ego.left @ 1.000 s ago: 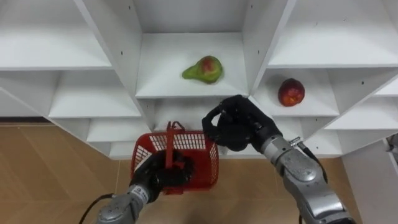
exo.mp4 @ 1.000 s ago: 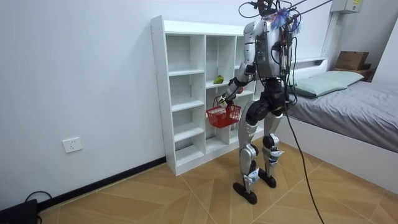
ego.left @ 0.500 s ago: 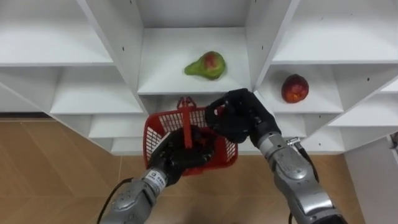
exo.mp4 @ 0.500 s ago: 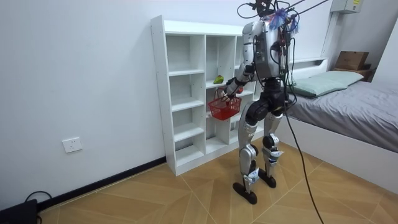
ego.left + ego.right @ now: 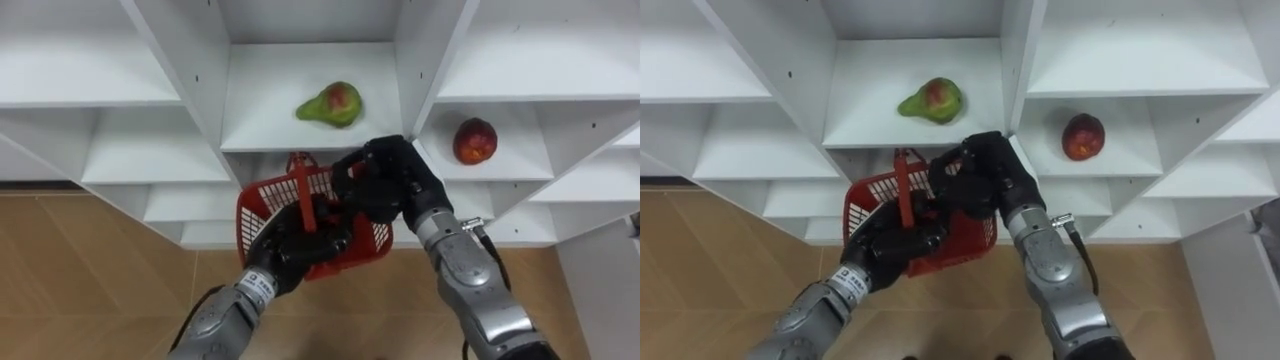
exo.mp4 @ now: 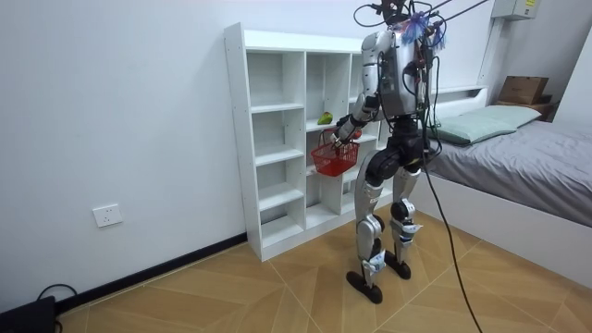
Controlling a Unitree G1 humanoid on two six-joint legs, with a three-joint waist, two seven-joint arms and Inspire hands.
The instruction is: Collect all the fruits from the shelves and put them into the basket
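Left hand (image 5: 300,245) grips the handle of the red basket (image 5: 262,208), holding it under the shelf's (image 5: 262,125) front edge as a catcher. Right hand (image 5: 388,185), curled and empty, is poised below the pear (image 5: 330,104). Round red fruit (image 5: 474,141) lies one compartment right.

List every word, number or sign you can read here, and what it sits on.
No readable text anywhere.
The white tag by the left robot hand: too small to read.
The red basket, pear, red fruit and closet show no print.
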